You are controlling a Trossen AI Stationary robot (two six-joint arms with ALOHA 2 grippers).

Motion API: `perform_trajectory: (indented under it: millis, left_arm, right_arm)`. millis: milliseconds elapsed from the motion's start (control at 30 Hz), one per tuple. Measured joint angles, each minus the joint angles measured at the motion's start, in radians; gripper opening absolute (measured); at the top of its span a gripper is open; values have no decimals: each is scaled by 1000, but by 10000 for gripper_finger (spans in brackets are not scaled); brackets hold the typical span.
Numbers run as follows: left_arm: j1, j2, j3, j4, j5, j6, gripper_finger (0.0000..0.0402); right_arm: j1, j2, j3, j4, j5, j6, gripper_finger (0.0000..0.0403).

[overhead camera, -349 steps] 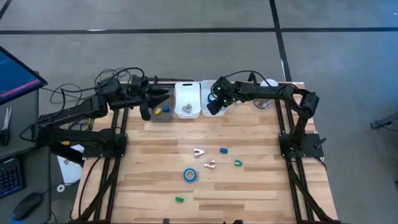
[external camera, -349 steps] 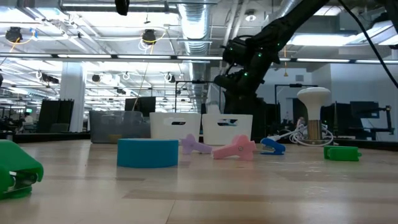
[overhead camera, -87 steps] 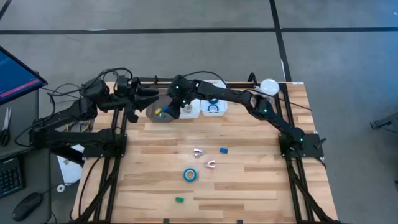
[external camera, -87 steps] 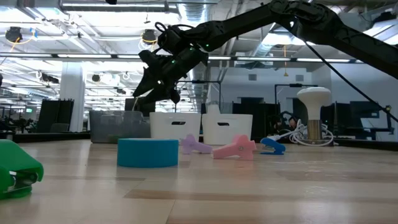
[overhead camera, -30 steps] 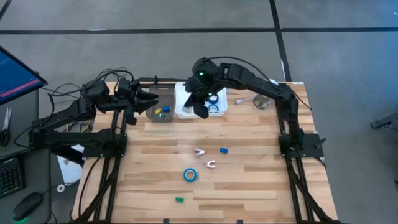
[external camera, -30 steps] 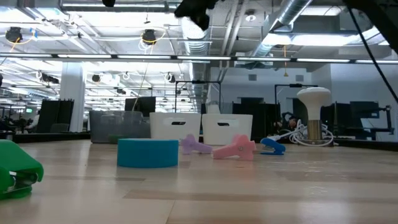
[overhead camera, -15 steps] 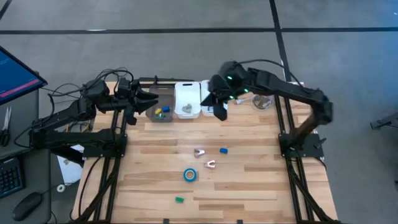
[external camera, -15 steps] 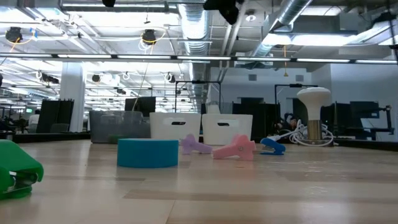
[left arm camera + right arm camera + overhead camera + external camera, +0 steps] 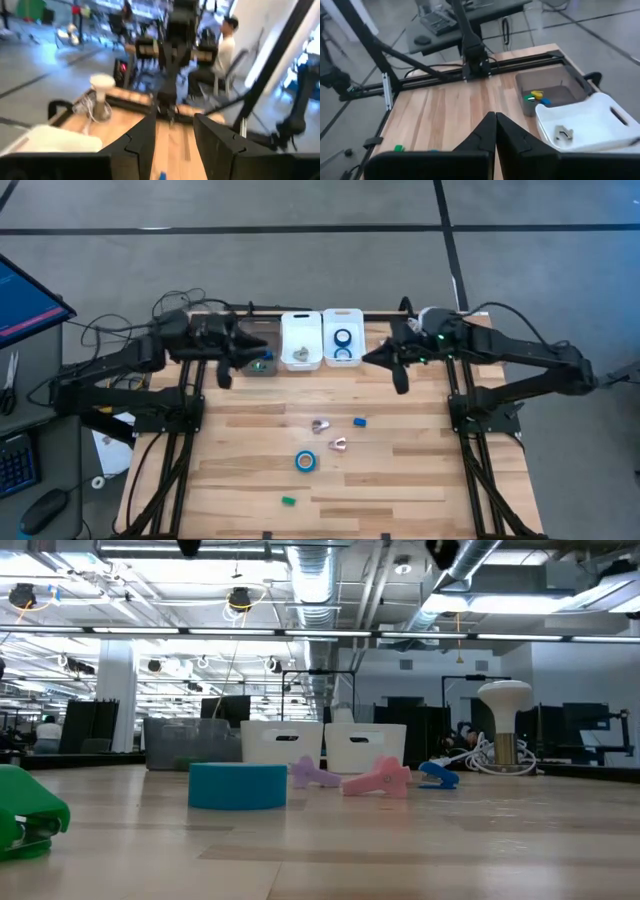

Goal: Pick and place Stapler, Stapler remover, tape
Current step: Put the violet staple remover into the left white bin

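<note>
Right gripper [image 9: 386, 363] hangs above the table's back edge, beside the white bin [image 9: 343, 340] holding two blue tape rolls [image 9: 343, 338]; its fingers [image 9: 480, 137] are pressed together, holding nothing. Left gripper [image 9: 250, 343] sits over the grey bin [image 9: 258, 360], fingers [image 9: 142, 137] spread apart, empty. A third tape roll [image 9: 305, 461] lies flat on the wood mid-table, well apart from both grippers, near two pale staple removers [image 9: 320, 425] and small coloured staplers [image 9: 359, 421].
</note>
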Motion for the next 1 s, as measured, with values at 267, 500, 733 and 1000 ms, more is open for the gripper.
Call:
perform_trajectory:
  millis: [267,500,733,1000]
  left_arm:
    - [-88,179,0,1,-6,67,126]
    - [-89,222,0,7,-6,113,126]
    - [-79,222,0,15,-6,113,126]
    - [-75,230,0,73,-5,109,126]
  right_arm:
    - [62,-84,-46,-70,32,102,1]
    - [91,-90,-47,-210,25,128,1]
    - [95,-88,-47,-256,25,42,1]
    - [95,-47,-45,-179,26,25,1]
